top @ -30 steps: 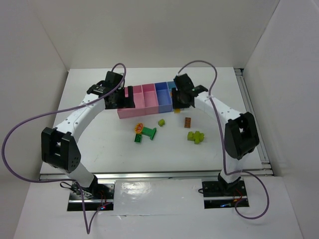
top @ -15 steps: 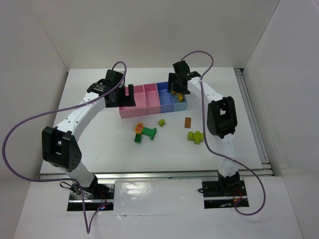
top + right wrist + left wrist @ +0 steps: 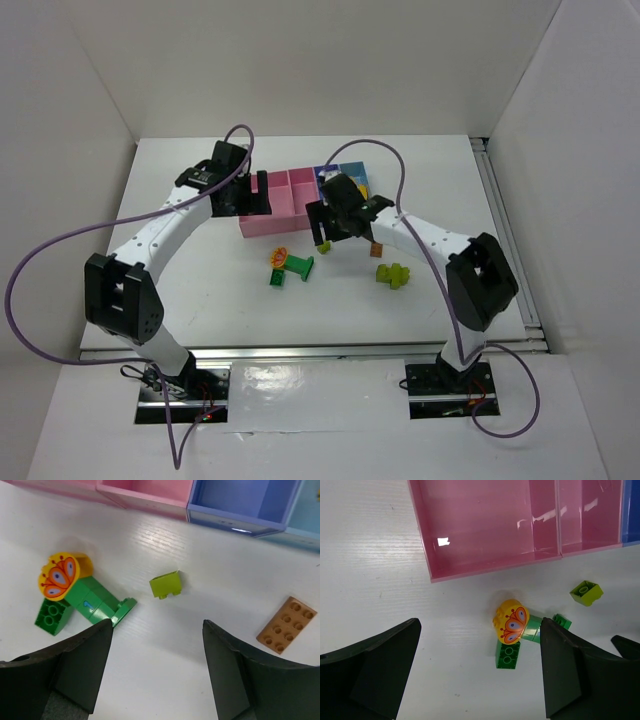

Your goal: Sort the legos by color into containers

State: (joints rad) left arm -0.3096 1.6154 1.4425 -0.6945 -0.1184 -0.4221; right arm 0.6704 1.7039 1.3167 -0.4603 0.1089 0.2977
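Observation:
The containers [image 3: 280,205] stand in a row at mid-table: wide pink [image 3: 480,525], narrow pink [image 3: 585,515], blue-purple [image 3: 240,500] and light blue [image 3: 352,172]. A yellow lego [image 3: 361,186] lies in the light blue bin. Loose legos lie in front of the row: a yellow flower piece [image 3: 60,575] on dark green bricks [image 3: 95,602], a small lime brick [image 3: 166,585], an orange-brown plate [image 3: 286,625] and a lime cluster [image 3: 392,273]. My right gripper [image 3: 157,622] hangs open and empty just above the lime brick. My left gripper [image 3: 480,622] is open and empty by the wide pink bin's front left corner.
White walls enclose the table on three sides. A metal rail [image 3: 505,235] runs along the right edge. Purple cables [image 3: 30,270] loop off both arms. The right arm's forearm [image 3: 420,232] lies over the table right of the bins.
My right gripper opened over the light blue bin, leaving the yellow lego there. It then swung down and left to above the lime brick. The left arm has not moved.

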